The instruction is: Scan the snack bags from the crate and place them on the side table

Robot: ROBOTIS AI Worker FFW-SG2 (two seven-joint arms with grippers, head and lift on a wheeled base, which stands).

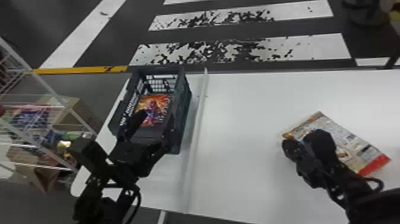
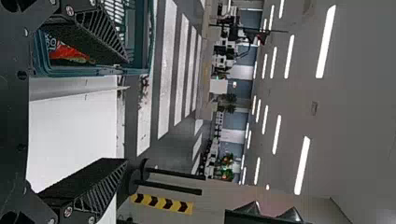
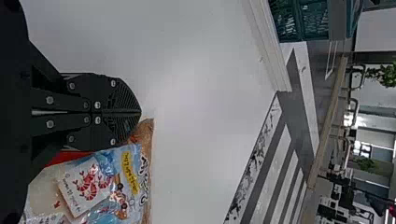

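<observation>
Snack bag (image 1: 154, 105) lies in the crate (image 1: 185, 101), toward the far side from the left gripper (image 2: 126, 111), the nearer one, fingers apart. Right gripper (image 3: 140, 112): fingers together, beside second bag (image 3: 126, 179).

bright overhead light, soft shade below

rows of strip lights (image 2: 326, 42) glow white along the grey ceiling (image 2: 355, 93) in the left wrist view. in the head view, the white table (image 1: 238, 178) is brightly and fairly evenly lit, with soft grey shading beside the crate (image 1: 185, 119), while the bare floor (image 1: 297, 28) looks much darker. the right wrist view shows a pale, diffuse sheen on the tabletop and small bright spots in the far background.
</observation>
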